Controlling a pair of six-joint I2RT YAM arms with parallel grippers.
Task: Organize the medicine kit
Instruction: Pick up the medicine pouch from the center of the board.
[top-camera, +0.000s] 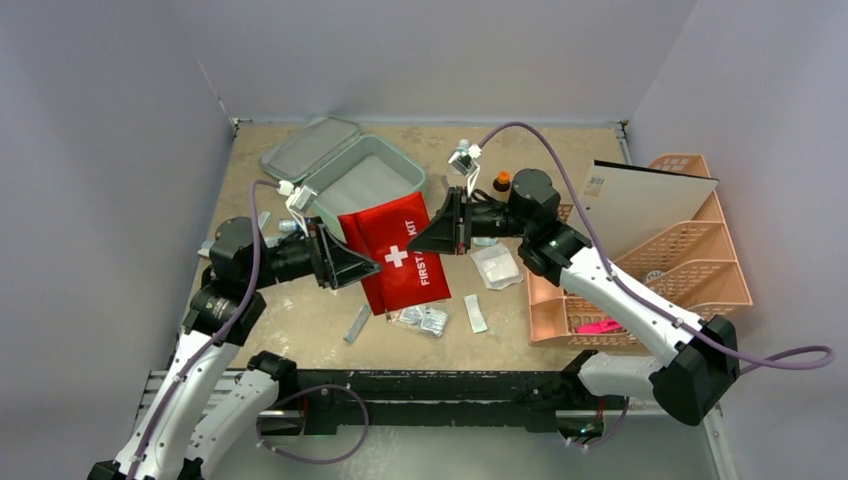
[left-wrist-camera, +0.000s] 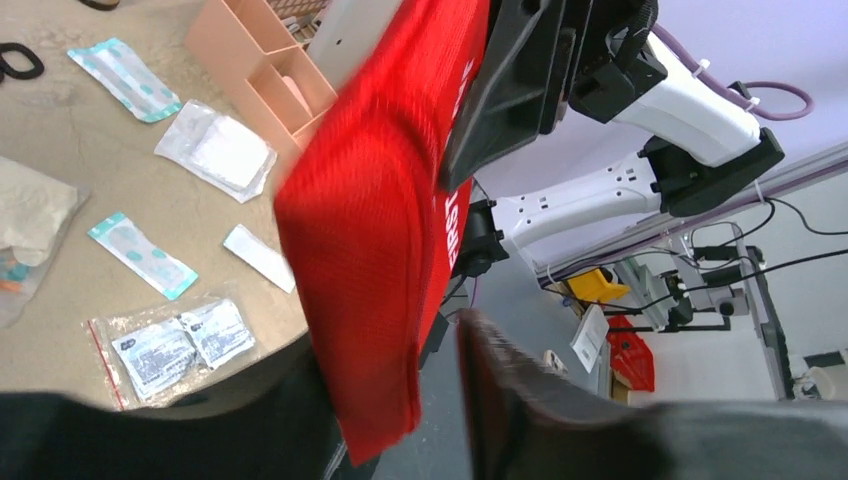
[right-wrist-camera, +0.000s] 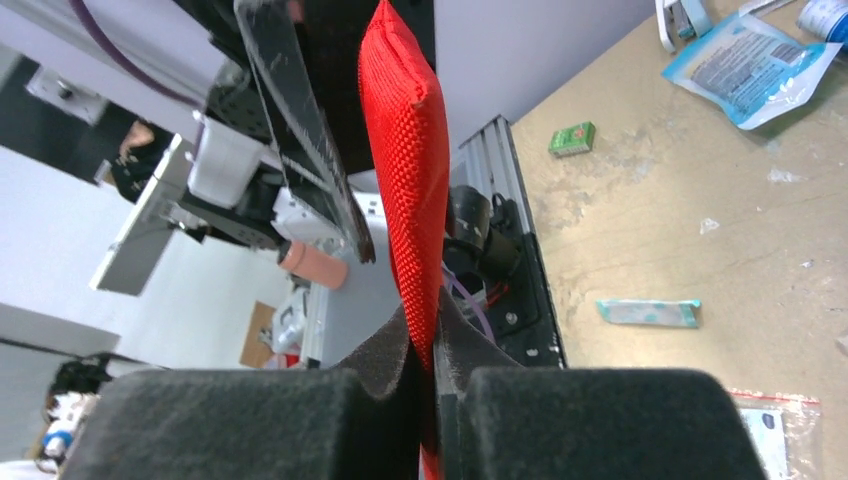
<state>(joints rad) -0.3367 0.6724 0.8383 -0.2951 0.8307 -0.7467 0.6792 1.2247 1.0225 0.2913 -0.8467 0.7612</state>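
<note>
The medicine kit (top-camera: 366, 180) lies open at the back left of the table, its mint-green lid (top-camera: 308, 148) folded away and its pale inside bare. In front of it the red FIRST AID KIT pouch (top-camera: 400, 262) is held up on edge between both arms. My right gripper (right-wrist-camera: 430, 335) is shut on the pouch's (right-wrist-camera: 410, 150) edge. My left gripper (left-wrist-camera: 400, 350) stands open around the opposite edge of the pouch (left-wrist-camera: 370, 220); the cloth lies against one finger, with a gap to the other finger (left-wrist-camera: 500, 380).
A peach lattice rack (top-camera: 690, 250) stands at the right with a white card (top-camera: 650, 200) leaning in it. Sachets (top-camera: 497, 265) (top-camera: 423, 320), a strip (top-camera: 475, 313) and a small orange-capped bottle (top-camera: 502, 182) lie around the pouch.
</note>
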